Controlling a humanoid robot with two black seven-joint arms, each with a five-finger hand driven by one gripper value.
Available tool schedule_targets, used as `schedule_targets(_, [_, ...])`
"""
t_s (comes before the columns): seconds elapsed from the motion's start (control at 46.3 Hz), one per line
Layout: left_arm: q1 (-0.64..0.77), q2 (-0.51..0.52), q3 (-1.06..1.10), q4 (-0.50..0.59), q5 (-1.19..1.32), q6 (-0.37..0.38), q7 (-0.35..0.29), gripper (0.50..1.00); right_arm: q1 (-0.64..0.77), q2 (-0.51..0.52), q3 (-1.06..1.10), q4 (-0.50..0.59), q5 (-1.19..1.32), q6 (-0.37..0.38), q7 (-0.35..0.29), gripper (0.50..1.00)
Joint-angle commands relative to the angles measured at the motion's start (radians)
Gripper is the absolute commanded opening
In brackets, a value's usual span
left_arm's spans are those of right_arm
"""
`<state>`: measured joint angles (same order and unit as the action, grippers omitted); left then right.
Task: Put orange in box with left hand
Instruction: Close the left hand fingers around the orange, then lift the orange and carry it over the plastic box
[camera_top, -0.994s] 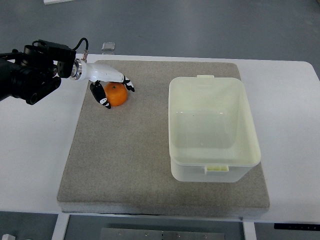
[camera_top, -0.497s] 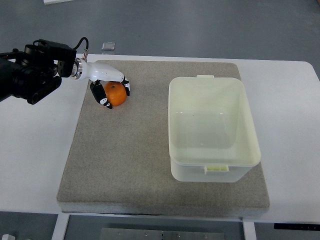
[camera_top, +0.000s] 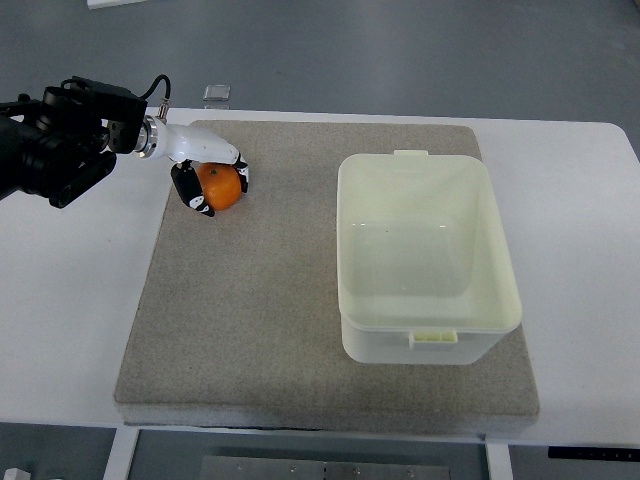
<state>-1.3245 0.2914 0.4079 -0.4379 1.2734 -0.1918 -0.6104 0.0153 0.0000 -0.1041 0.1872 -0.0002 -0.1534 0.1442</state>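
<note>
The left hand (camera_top: 208, 178) has its fingers curled around the orange (camera_top: 218, 186), gripping it near the far left corner of the grey mat (camera_top: 250, 320). The box (camera_top: 425, 258) sits open on the right side of the mat, well apart from the orange. The mat lies on a white table (camera_top: 70, 300).

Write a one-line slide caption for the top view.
Left hand closed around the orange on the grey mat, with the open, empty cream box waiting to its right.
</note>
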Motion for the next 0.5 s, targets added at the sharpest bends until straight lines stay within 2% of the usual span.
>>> schedule_targets(0.0, [-0.001,-0.003,-0.001,0.011,-0.005,0.000,-0.001,0.500,0.000,0.000,0.000,0.000,0.000,0.000,0.000,0.932])
schedule_targets(0.195, [0.001,-0.029,-0.001,0.093,-0.014,0.000,-0.001,0.500,0.000,0.000,0.000,0.000,0.000,0.000,0.000,0.932])
schedule_targets(0.476, [-0.027,-0.026,-0.009,0.068,-0.035,-0.002,-0.001,0.500,0.000,0.000,0.001,0.000,0.000,0.000,0.000,0.932])
